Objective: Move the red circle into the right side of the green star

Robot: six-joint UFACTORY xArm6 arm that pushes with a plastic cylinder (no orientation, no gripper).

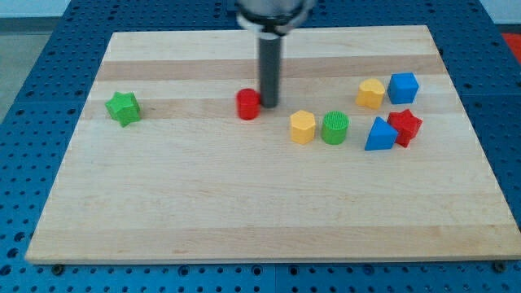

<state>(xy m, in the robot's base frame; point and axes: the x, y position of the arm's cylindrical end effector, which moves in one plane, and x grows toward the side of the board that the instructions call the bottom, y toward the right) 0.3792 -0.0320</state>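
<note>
While my tip (pixel 268 106) touches the red circle's (pixel 248 104) right side, the green star (pixel 123 108) sits well apart, leftward.
No tool, nothing held; push straight left across the worktop (pixel 244 203), staying centred.

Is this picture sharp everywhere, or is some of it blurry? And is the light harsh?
Camera view: the resting blocks, such as the green star, look crisp; the moving red circle is slightly blurred; the arm's upper part at the view's top is smeared; light is soft and even, shadows faint, no glare on the board. My tip sits against the circle's right side.
</note>
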